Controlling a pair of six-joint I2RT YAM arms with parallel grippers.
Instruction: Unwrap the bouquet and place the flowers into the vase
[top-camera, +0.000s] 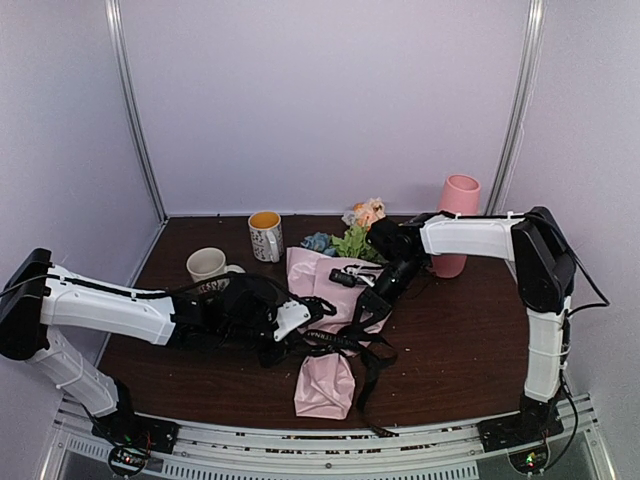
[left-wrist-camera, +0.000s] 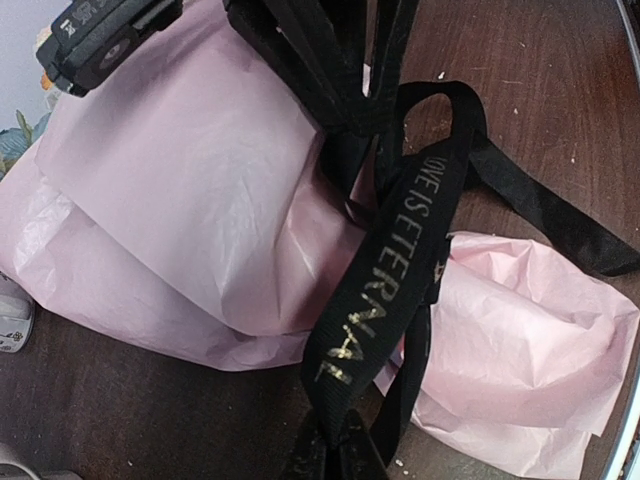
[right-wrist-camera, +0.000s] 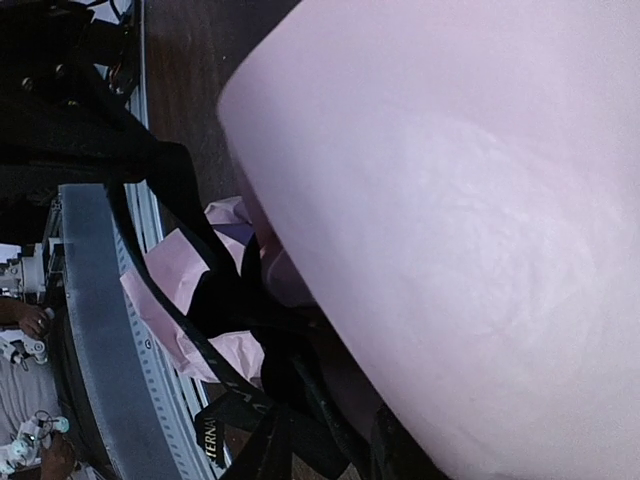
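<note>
1. The bouquet (top-camera: 325, 300) is lying flat at the middle of the table (top-camera: 460, 340), its pink tissue paper (left-wrist-camera: 200, 180) cone tapering toward 6 o'clock.
2. The flowers (top-camera: 362, 225) are poking out of the cone's mouth at 12 o'clock, peach and blue blooms over green leaves.
3. The black ribbon (left-wrist-camera: 380, 290) is trailing loosely across the paper, its gold lettering facing up.
4. The left gripper (top-camera: 322, 308) is reaching in from 9 o'clock and is clenched on the ribbon, which is running straight into its pinch.
5. The right gripper (top-camera: 372, 295) is pressing in on the cone from 2 o'clock; I cannot tell whether it is grasping anything.
6. The vase (top-camera: 457, 215) is standing upright at 2 o'clock from the bouquet, apart from it.
7. Two mugs (top-camera: 265, 235) are standing at 10 and 11 o'clock.
</note>
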